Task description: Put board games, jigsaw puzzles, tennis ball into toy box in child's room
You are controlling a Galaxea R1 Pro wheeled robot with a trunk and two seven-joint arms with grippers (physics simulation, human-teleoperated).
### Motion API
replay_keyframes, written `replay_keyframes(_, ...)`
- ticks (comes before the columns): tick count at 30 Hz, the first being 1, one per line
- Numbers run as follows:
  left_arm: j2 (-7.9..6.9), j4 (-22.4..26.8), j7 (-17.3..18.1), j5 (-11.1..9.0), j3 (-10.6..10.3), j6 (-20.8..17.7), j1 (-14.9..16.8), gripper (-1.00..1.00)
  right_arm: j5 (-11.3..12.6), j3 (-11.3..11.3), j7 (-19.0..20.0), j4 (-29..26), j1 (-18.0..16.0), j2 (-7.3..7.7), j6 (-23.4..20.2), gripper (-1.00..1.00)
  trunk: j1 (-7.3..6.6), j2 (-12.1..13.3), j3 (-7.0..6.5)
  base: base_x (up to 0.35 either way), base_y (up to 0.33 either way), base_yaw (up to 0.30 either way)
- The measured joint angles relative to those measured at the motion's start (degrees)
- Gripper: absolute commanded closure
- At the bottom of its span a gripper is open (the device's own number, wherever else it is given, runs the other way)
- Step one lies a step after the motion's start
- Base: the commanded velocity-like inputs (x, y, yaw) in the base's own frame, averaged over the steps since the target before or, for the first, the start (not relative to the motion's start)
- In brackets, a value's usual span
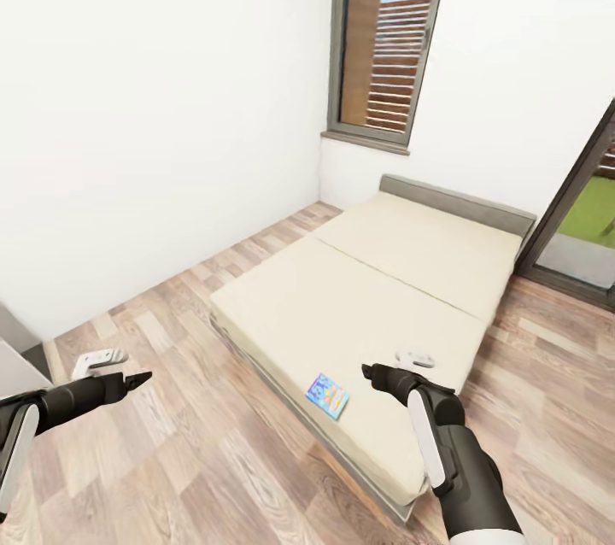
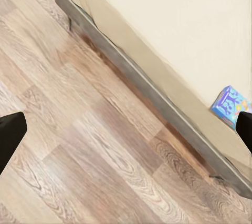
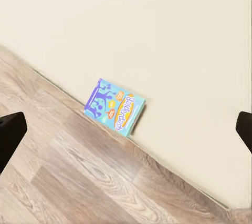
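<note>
The right claw [image 1: 372, 372] hung low over the near part of the bed [image 1: 401, 272], empty, its fingers spread wide in the right wrist view. A blue board game [image 1: 328, 395] lay flat on the mattress at the near edge, just beside that claw, on its left and slightly nearer the robot. The left claw [image 1: 137, 377] stood well apart over the wood floor [image 1: 213, 460], also empty and wide, so the right arm looked the better placed. The box's long axis ran slantwise, roughly along the bed's near edge; its printed face was up. Only one game showed on the bed, and which end was the box's top I could not tell for sure.
</note>
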State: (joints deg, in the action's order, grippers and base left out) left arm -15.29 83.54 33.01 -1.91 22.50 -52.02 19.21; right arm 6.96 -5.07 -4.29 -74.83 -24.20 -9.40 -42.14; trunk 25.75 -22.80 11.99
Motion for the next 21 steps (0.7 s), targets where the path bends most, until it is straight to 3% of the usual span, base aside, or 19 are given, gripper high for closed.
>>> replay_keyframes(21, 0.00, 0.0, 0.0, 0.0, 0.0, 0.0, 0.0, -1.00, 0.0, -0.1, 0.0, 0.2, 0.0, -0.05, 0.1, -1.00, 0.00, 0.0, -0.98, 0.000, 0.043, -0.271)
